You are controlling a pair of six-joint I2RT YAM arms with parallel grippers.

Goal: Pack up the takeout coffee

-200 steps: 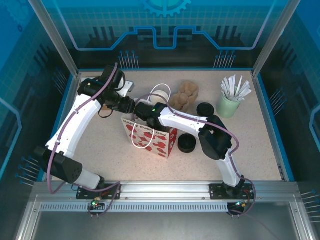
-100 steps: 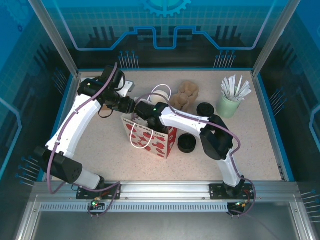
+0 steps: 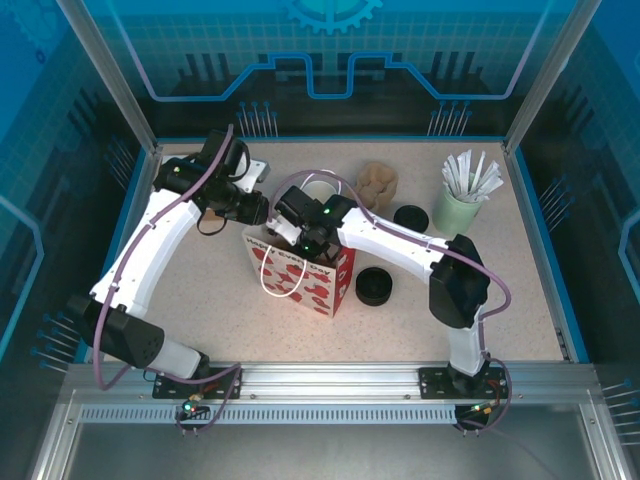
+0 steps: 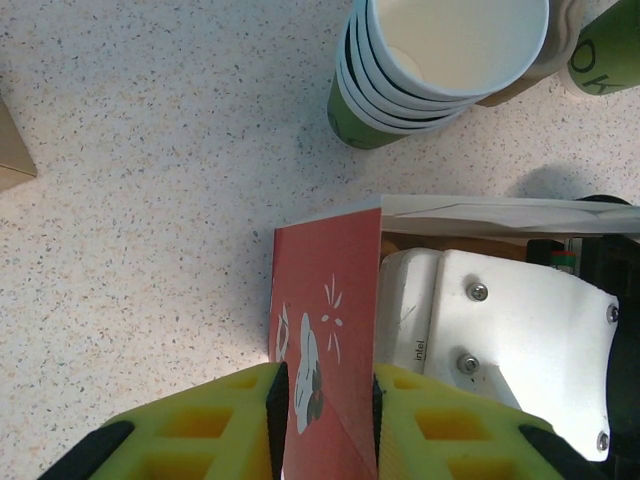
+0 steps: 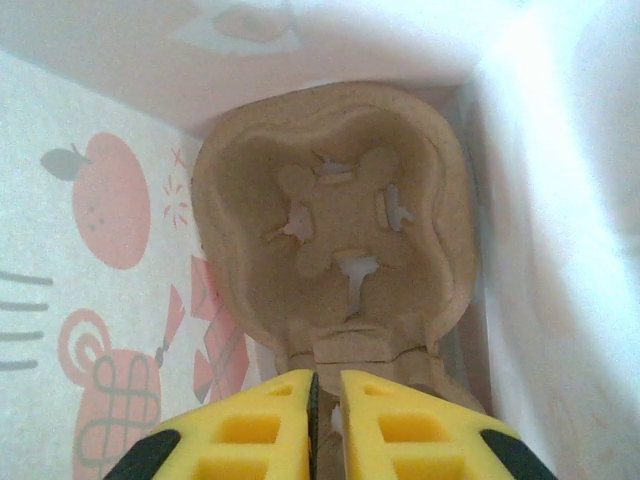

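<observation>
Bag (image 4: 325,300) holds right gripper (image 5: 326,378), clenched on carrier (image 5: 335,210), elbow (image 3: 460,290) swung rightward; left gripper (image 4: 325,385) grasps bag wall.

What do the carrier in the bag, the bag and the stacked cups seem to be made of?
The carrier looks like moulded pulp: brown, matte, fibrous, with rough cut-outs. The bag seems thin paper: printed, with crisp folded edges. The cups are probably coated paper: green outside, white inside, rolled rims.

The right pincer (image 5: 327,400) and its arm fill the bag's (image 3: 300,275) mouth, and the pulp carrier (image 5: 335,220) it pinches spans the floor wall to wall. The left pincer (image 4: 322,400) clamps one wall, a stack of green cups (image 4: 440,60) stands just behind, and bare counter (image 3: 300,335) lies open in front.
</observation>
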